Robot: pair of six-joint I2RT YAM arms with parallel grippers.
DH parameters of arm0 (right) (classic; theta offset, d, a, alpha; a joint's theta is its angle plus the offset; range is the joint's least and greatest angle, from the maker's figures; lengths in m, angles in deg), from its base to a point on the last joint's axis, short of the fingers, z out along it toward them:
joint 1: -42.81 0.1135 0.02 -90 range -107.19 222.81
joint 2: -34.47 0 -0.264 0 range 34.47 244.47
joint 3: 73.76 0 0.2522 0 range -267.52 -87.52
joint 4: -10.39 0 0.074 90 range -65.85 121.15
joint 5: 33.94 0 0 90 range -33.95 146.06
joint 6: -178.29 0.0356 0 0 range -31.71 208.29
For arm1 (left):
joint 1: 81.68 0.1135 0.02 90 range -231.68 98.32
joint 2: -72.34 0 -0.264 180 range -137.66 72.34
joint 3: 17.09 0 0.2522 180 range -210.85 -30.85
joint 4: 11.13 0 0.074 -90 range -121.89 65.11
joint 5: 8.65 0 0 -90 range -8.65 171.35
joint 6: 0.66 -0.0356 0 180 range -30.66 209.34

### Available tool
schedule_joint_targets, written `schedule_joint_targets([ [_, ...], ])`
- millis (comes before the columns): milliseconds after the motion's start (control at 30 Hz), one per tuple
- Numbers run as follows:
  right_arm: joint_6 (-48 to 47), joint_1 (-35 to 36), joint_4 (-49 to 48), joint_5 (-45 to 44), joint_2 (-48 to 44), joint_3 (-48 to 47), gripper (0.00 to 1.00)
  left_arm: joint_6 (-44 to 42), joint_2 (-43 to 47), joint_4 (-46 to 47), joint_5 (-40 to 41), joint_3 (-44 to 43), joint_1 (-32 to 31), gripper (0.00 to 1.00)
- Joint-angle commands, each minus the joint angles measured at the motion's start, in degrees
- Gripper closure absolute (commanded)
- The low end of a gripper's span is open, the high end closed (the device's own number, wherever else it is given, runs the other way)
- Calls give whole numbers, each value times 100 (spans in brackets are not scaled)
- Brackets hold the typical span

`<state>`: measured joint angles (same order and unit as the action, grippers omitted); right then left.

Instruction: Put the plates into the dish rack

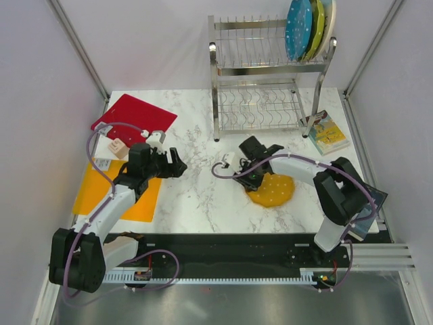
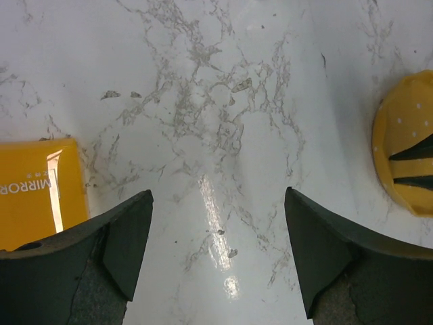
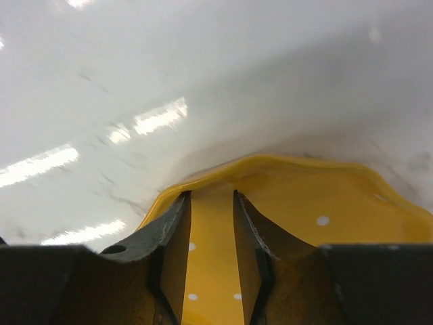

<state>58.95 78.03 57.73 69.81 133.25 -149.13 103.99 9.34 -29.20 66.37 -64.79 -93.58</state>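
1. Three plates stand on edge in the right end of the dish rack's (image 1: pixel 270 68) upper shelf: the blue plate (image 1: pixel 298 28), the green plate (image 1: pixel 314 30) and the cream plate (image 1: pixel 329 17). The wire slots keep them upright.
2. The orange plate (image 1: pixel 274 191) is the only one left to load. It lies flat on the table (image 1: pixel 196 203), in front of the rack and well apart from it.
3. The right arm reaches in from the right with its elbow bent, bringing the right tool (image 1: pixel 249 180) low over the plate's left edge. This looks like an approach to the rim, the only part of a flat plate that offers a grip.
4. In the wrist view, the right tool (image 3: pixel 211 200) shows only a narrow gap between its fingers. The plate surface is visible through the gap and nothing is pinched.
5. The left arm stretches forward over the orange mat (image 1: pixel 101 193). The left tool (image 2: pixel 218 196) hangs wide apart over bare table, holding nothing, probably parked clear of the work.
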Motion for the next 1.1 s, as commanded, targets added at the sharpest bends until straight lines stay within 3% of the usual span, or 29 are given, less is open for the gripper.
schedule_joint_targets([
  [0,508,1055,-273,584,308,-658,61,63,60,-298,443,-202,30,14],
  [100,745,1669,-423,496,632,-1219,59,125,174,-184,418,-79,100,14],
  [233,1193,1909,-528,382,994,-1924,57,187,236,-254,259,-43,232,14],
  [333,1221,1883,-537,5,714,-2066,57,196,183,-315,93,-78,232,14],
  [433,1404,1577,-537,-137,82,-1812,51,318,25,-254,-327,-35,232,16],
  [467,1544,1271,-528,-154,-112,-1698,42,440,-19,-202,-478,-17,223,16],
  [533,2089,874,-502,38,-674,-1268,34,608,-168,0,-855,114,171,18],
  [633,3072,-215,-511,565,-1325,-442,30,749,-431,203,-1164,247,-197,19],
  [733,3792,-1496,-580,1268,-1782,480,28,417,-747,238,-1489,194,-768,21],
  [867,4647,-2499,-1072,1857,-2257,1806,28,380,-1318,221,-1543,-68,-1253,23],
  [1067,5087,-2986,-1705,2034,-2504,2442,27,547,-2022,396,-1402,-333,-1648,27],
])
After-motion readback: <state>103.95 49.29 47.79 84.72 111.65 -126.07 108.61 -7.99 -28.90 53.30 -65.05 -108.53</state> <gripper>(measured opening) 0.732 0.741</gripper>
